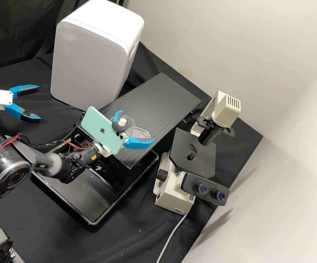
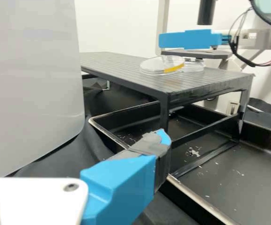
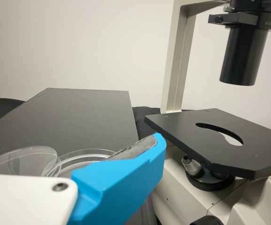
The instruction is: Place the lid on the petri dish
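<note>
Petri dish lid (image 1: 131, 124): a clear shallow round on the ribbed black platform (image 1: 165, 98) in the middle of the desk (image 1: 136, 233). I take it for the lid because its edge seems to lean on its neighbour, though the two look much alike.
Petri dish (image 1: 142, 132): a clear round touching the lid, at the lid's 4 o'clock, uncovered.
Right claw (image 1: 136, 128): fingers wide apart, one on either side of both rounds, gripping nothing. I cannot tell whether it touches them.
Left claw (image 1: 38, 102): fingers apart and empty, well off at the platform's 9 o'clock.
Surroundings: a white box (image 1: 96, 51) at 11 o'clock, a microscope (image 1: 198, 160) at 4 o'clock, and a black tray (image 1: 92, 197) beneath the platform.
Progress: the lid is not yet gripped. Gripping, lifting, centring over the dish, lowering and letting go all remain.
</note>
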You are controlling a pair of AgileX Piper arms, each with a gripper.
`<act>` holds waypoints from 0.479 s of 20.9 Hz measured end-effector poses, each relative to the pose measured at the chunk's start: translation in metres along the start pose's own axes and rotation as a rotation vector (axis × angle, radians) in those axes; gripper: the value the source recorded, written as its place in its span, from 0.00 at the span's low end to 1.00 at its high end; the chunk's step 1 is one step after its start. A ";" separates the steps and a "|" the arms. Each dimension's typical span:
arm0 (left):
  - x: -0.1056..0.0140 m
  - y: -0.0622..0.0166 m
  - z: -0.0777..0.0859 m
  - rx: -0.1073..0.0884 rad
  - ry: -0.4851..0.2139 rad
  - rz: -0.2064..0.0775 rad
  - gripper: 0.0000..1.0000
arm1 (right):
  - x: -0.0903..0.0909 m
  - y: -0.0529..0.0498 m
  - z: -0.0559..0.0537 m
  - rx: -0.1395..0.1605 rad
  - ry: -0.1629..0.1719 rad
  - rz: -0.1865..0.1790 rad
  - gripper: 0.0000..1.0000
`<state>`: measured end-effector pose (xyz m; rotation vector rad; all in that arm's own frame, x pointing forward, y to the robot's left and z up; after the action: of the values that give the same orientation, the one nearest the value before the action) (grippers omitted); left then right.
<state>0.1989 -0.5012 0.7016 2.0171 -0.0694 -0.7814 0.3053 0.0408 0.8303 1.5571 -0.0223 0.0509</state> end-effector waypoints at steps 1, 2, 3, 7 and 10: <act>0.000 0.0000 0.000 0.000 0.000 0.000 1.00 | 0.000 0.000 0.000 0.000 0.000 0.000 1.00; 0.000 0.0000 0.000 0.000 0.000 0.000 1.00 | 0.000 0.000 0.000 0.000 0.000 0.000 1.00; 0.000 0.0000 0.000 0.000 0.000 0.000 1.00 | 0.000 0.000 0.000 0.000 0.000 0.000 1.00; 0.000 0.0000 0.000 0.000 0.000 0.000 1.00 | 0.000 0.000 0.000 0.000 0.000 0.000 1.00; 0.000 0.0000 0.000 0.000 0.000 0.000 1.00 | -0.002 -0.002 -0.001 0.000 0.008 -0.003 1.00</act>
<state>0.1989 -0.5012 0.7016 2.0171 -0.0694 -0.7814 0.3036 0.0421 0.8284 1.5571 -0.0139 0.0549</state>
